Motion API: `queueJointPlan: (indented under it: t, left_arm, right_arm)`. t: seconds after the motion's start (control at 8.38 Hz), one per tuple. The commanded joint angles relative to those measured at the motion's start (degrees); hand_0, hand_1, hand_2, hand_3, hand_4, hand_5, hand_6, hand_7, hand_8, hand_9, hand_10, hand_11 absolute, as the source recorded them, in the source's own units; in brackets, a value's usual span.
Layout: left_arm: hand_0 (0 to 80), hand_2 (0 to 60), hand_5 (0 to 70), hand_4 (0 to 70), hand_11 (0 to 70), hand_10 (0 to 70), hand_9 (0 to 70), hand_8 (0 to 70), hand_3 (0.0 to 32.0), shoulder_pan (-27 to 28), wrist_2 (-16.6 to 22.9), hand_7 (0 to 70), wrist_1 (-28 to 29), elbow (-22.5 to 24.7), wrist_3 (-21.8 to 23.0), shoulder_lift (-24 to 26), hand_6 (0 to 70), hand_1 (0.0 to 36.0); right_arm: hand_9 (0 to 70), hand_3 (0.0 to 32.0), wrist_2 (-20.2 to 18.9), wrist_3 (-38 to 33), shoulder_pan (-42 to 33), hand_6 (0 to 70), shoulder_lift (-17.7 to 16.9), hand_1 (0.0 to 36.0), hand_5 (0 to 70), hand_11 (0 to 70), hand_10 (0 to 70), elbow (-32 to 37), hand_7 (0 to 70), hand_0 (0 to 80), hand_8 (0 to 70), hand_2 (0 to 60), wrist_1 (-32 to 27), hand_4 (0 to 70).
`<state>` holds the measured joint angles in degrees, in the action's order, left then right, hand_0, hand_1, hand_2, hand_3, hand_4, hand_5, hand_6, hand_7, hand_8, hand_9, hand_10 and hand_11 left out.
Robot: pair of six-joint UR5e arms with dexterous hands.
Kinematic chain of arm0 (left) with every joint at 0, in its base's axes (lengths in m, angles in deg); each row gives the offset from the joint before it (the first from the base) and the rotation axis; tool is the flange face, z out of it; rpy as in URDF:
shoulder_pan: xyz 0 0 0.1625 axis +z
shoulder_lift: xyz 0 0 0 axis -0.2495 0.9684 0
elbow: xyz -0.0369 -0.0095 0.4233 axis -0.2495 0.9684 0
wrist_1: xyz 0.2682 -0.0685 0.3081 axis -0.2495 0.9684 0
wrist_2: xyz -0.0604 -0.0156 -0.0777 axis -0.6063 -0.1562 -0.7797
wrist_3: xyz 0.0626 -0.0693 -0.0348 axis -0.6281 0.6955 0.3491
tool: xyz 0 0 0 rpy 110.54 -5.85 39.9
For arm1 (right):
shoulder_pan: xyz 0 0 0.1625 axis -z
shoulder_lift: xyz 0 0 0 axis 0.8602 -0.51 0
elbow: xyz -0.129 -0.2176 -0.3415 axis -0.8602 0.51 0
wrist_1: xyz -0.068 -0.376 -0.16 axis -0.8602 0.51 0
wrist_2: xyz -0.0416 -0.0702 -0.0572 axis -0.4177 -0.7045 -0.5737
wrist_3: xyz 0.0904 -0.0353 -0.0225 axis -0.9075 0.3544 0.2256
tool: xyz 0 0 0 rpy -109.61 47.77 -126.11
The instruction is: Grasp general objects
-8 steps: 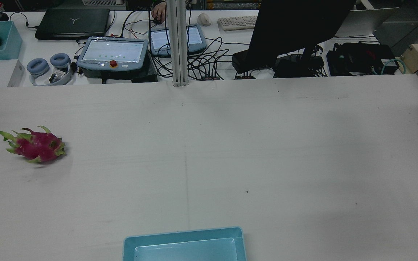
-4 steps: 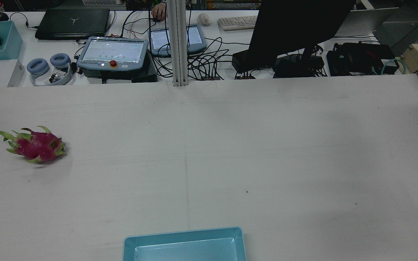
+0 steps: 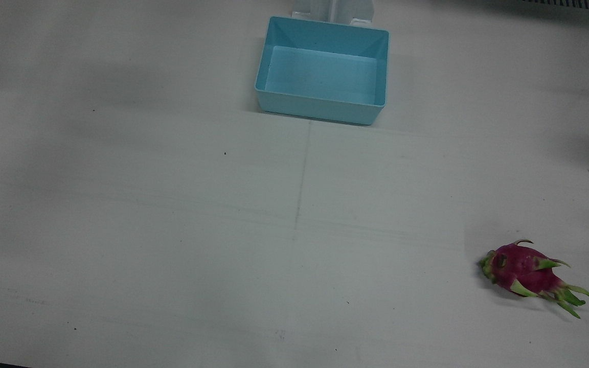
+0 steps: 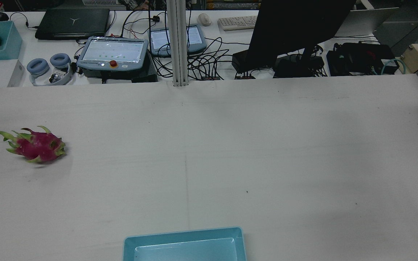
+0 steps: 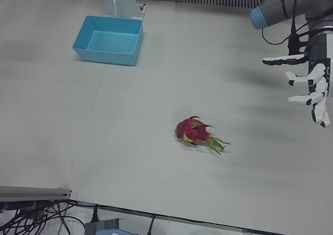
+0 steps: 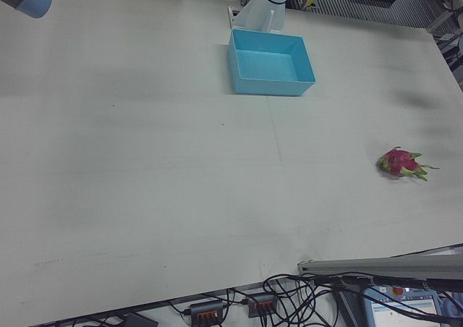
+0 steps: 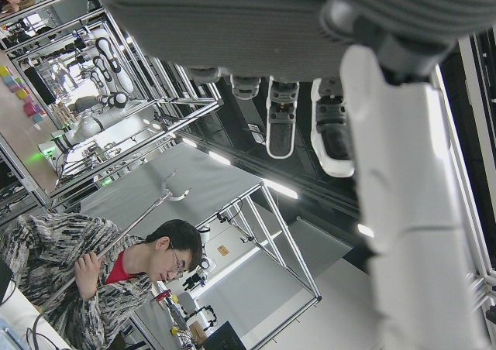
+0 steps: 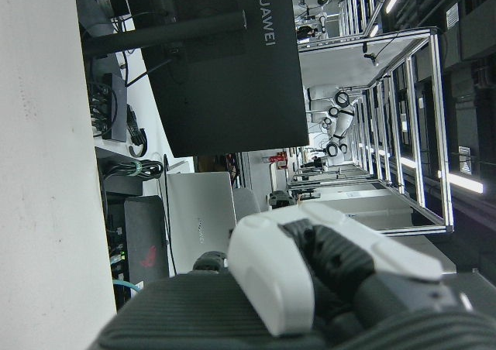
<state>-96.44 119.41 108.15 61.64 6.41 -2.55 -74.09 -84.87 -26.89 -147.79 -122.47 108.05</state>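
Note:
A pink dragon fruit (image 3: 524,273) with green scales lies on its side on the white table, on the robot's left half (image 4: 36,145) (image 5: 195,132) (image 6: 400,163). My left hand (image 5: 308,81) hangs in the air to the right of the fruit in the left-front view, well apart from it, fingers spread and empty. Its fingers (image 7: 403,234) show near the top of the left hand view. Of my right hand, only a part (image 8: 333,265) shows in its own view; whether it is open or shut is unclear. A blue bin (image 3: 320,108) (image 4: 183,233) stands empty at the robot's edge.
Behind the table's far edge runs a desk with teach pendants (image 4: 113,52), a black monitor (image 4: 296,29), headphones (image 4: 47,67) and cables. An aluminium post (image 4: 178,43) stands at mid-edge. A person (image 7: 116,272) shows in the left hand view.
A person's hand at the back desk has drawn out of the rear view. The fruit and the bin have not moved.

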Motion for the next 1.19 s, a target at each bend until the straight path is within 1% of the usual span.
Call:
queueJointPlan:
  t: [0.0,0.12,0.24,0.36,0.48,0.6,0.72,0.84,0.96,1.07]
  left_arm:
    - [0.0,60.0,34.4,3.8,0.0,0.0,3.5,0.0,6.4,2.0,0.0,24.7,-1.2,0.3,-0.5,0.8,0.0,13.7]
    - [7.8,60.0,9.3,4.4,0.0,0.0,3.5,0.0,11.0,5.2,-0.1,24.5,-4.2,0.1,-1.8,4.0,0.0,30.2]
    - [80.0,60.0,18.9,6.4,0.0,0.0,4.6,0.0,7.2,9.0,0.1,30.0,-10.5,0.5,-8.3,7.7,0.0,36.0]
    - [80.0,60.0,7.9,7.1,0.0,0.0,4.6,0.0,9.2,9.8,0.2,30.3,-15.7,0.6,-15.2,12.7,0.0,36.0]
    - [80.0,60.0,6.8,7.2,0.0,0.0,4.6,0.0,9.2,12.7,0.2,30.3,-20.8,0.5,-20.7,16.0,0.0,36.0]
    - [80.0,60.0,5.8,7.3,0.0,0.0,4.5,0.0,9.4,14.1,0.2,29.6,-24.9,0.5,-27.0,18.5,0.0,36.0]
    - [80.0,60.0,5.8,7.3,0.0,0.0,4.5,0.0,9.4,14.1,0.5,29.6,-26.6,0.6,-32.1,18.9,0.0,36.0]
    - [80.0,60.0,11.3,3.3,0.0,0.0,5.8,0.0,9.2,14.1,3.0,36.3,-29.3,0.6,-36.1,19.5,0.0,36.0]
    - [80.0,60.0,0.0,2.7,0.0,0.0,7.9,0.0,15.0,14.0,6.1,46.5,-33.7,1.4,-41.1,21.0,0.0,36.0]
    - [80.0,60.0,4.1,8.2,0.0,0.0,13.4,0.3,10.0,13.9,7.9,70.0,-38.3,4.7,-47.6,20.9,6.6,36.0]
  right_arm:
    - [0.0,0.0,0.0,0.0,0.0,0.0,0.0,0.0,0.0,0.0,0.0,0.0,0.0,0.0,0.0,0.0,0.0,0.0]
    - [0.0,0.0,0.0,0.0,0.0,0.0,0.0,0.0,0.0,0.0,0.0,0.0,0.0,0.0,0.0,0.0,0.0,0.0]
    - [0.0,0.0,0.0,0.0,0.0,0.0,0.0,0.0,0.0,0.0,0.0,0.0,0.0,0.0,0.0,0.0,0.0,0.0]
    - [0.0,0.0,0.0,0.0,0.0,0.0,0.0,0.0,0.0,0.0,0.0,0.0,0.0,0.0,0.0,0.0,0.0,0.0]
    - [0.0,0.0,0.0,0.0,0.0,0.0,0.0,0.0,0.0,0.0,0.0,0.0,0.0,0.0,0.0,0.0,0.0,0.0]
    - [0.0,0.0,0.0,0.0,0.0,0.0,0.0,0.0,0.0,0.0,0.0,0.0,0.0,0.0,0.0,0.0,0.0,0.0]
    - [0.0,0.0,0.0,0.0,0.0,0.0,-0.1,0.0,0.0,0.0,0.0,0.0,0.0,0.0,0.0,0.0,0.0,0.0]
    - [0.0,0.0,0.0,0.1,0.0,0.0,0.0,0.0,0.0,0.0,0.0,0.0,0.0,0.0,0.0,0.0,0.0,0.0]
    - [0.0,0.0,0.0,0.0,0.0,0.0,0.0,0.0,0.0,0.0,0.0,0.0,0.0,0.0,0.0,0.0,0.0,0.0]
    - [0.0,0.0,0.0,0.0,0.0,0.0,0.0,0.0,0.0,0.0,0.0,0.0,0.0,0.0,0.0,0.0,0.0,0.0]
